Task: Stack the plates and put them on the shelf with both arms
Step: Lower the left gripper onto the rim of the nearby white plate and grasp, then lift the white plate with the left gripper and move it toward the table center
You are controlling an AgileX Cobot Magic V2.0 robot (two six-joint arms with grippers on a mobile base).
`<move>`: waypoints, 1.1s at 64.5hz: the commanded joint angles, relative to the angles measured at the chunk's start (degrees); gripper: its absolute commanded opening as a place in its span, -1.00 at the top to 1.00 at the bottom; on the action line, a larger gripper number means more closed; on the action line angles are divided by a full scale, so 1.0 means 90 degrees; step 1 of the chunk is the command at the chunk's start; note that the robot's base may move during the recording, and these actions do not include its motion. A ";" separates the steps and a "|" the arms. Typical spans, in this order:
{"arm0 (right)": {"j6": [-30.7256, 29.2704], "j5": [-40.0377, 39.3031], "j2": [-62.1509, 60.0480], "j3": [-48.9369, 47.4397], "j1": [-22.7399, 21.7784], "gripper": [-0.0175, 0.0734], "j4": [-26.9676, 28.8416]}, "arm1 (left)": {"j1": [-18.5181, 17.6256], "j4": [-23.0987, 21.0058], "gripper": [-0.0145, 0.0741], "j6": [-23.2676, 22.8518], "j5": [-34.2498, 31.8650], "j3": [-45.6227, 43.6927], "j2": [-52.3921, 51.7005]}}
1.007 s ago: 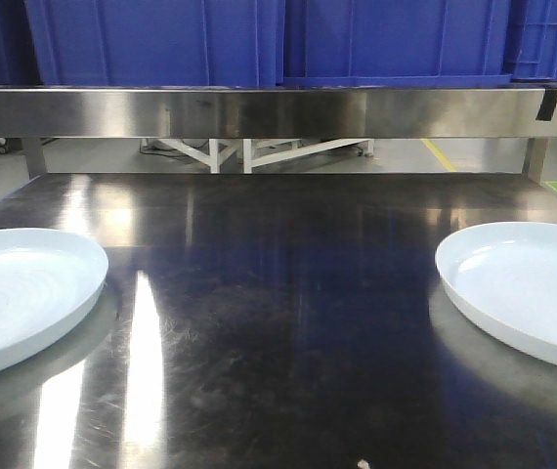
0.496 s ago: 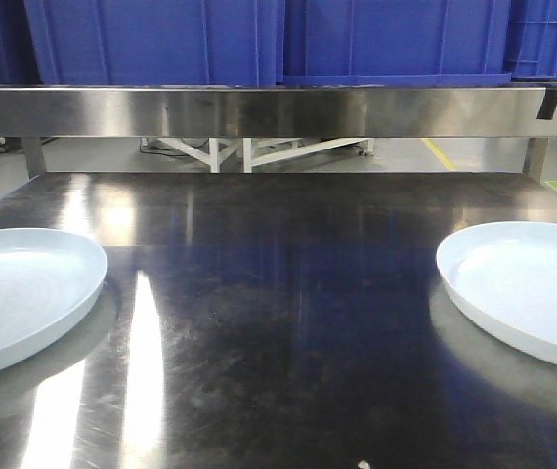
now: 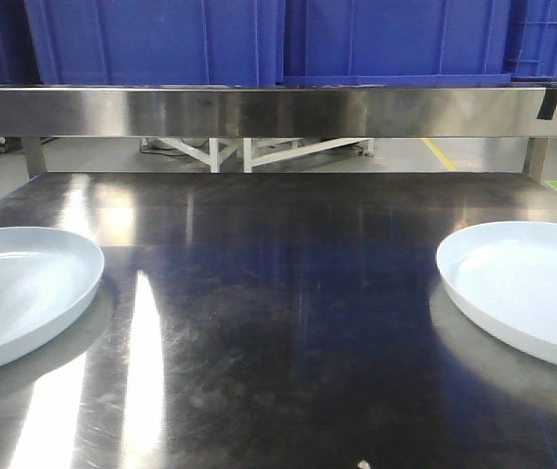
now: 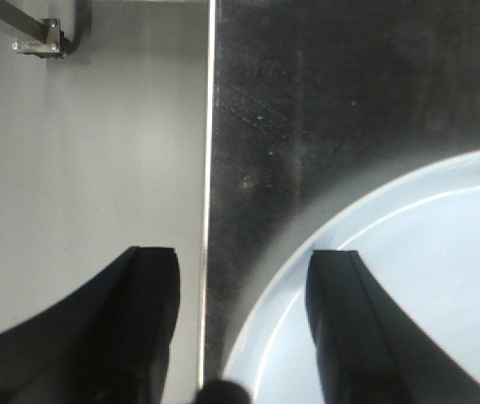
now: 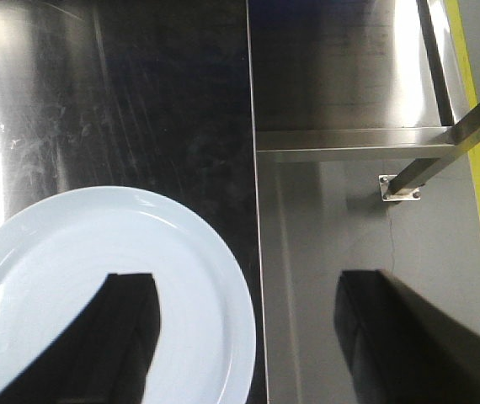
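— Left pincer [image 4: 244,257]: jaws wide apart, holding nothing. One finger shows over the left plate [image 4: 442,252] at the lower right of its wrist view. The other shows over the grey floor [image 4: 80,168] past the table edge, so the plate's rim falls between them
— And the right pincer [image 5: 248,282]?
— It mirrors the left. Jaws apart, empty, with one finger over the right plate [image 5: 72,244] at lower left and the other over floor. Whether any finger touches a plate, I cannot tell
— Which way does each plate lie?
— Inward of its pincer, toward the middle of the table. Each arm is nearest its own plate. Both plates are round, so there is no long axis to line up with
— How far apart are they?
— Well apart, at the left and right edges of the front view, with bare dark tabletop [image 3: 288,313] between. I judge stacking not yet begun
— The shelf [image 3: 259,110]?
— Its steel rail crosses the upper frame beyond both plates, with blue crates [image 3: 161,39] above it
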 commanded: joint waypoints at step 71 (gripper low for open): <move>-0.0080 -0.0361 -0.0095 -0.0254 -0.0003 -0.60 -0.0123 | -0.1872 -0.0886 0.45 -0.0064 0.0142 -0.1918 -0.0605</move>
